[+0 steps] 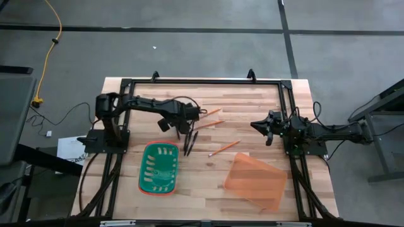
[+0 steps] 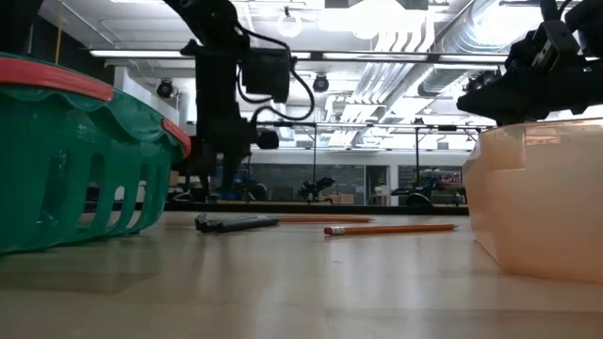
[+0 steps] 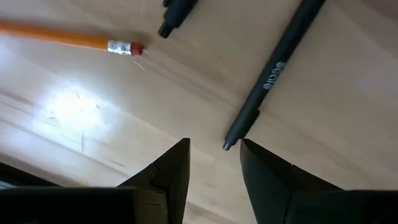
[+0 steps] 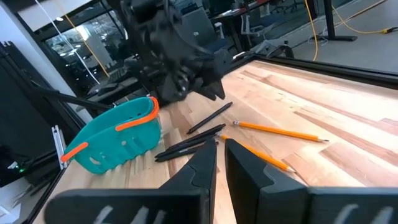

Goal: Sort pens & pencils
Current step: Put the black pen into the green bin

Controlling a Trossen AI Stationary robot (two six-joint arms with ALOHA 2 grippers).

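We find the left gripper (image 3: 214, 163), jaws spread, poised over a pen (image 3: 273, 71); we advise centring the barrel between the fingers before closing, while the right gripper (image 1: 263, 128) waits aside, jaws slightly parted.

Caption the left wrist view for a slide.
Open left gripper poised above a dark pen on the wooden table, with a pencil's eraser end nearby.

The left arm stretches rightward across the frame's middle, its end effector (image 1: 187, 121) lowered, fingers parted. The right end effector (image 1: 257, 125) hovers at center right, fingers slightly apart.
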